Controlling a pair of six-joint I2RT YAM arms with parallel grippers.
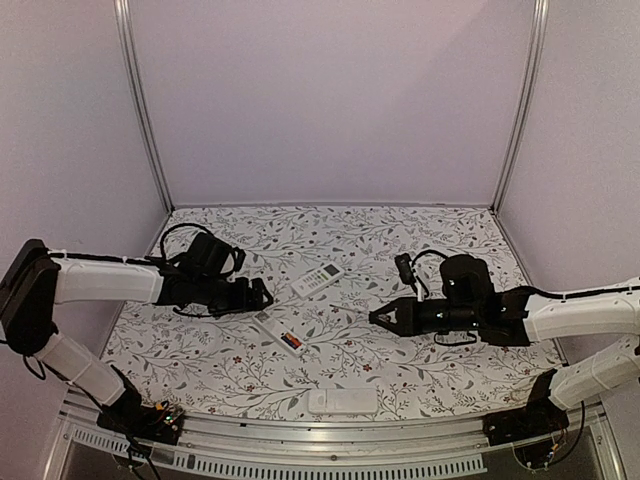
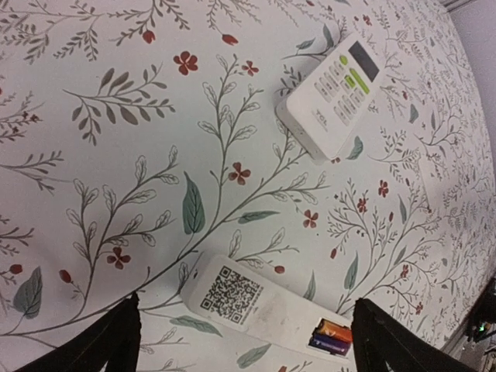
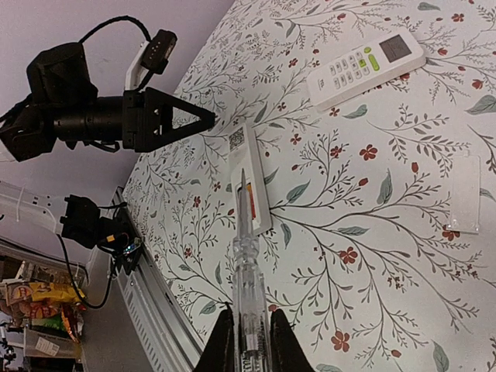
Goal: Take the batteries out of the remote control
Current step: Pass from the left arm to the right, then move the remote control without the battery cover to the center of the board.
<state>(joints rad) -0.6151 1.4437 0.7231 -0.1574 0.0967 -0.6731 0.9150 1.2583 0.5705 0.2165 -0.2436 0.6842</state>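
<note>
Floral table (image 1: 300, 235) — remote (image 1: 317, 279), opened remote (image 1: 279, 334), cover (image 1: 343, 401)

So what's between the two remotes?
Only bare floral cloth between the face-up remote and the flipped remote holding the batteries; left wrist view shows it.

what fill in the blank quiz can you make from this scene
1. The right gripper holds a clear tool; the left gripper has its jaws ____.
2. The batteries sit in the open remote lying face ____.
3. Its back carries a ____ code.
4. The other remote lies buttons ____.
Missing: open, down, QR, up.
</note>
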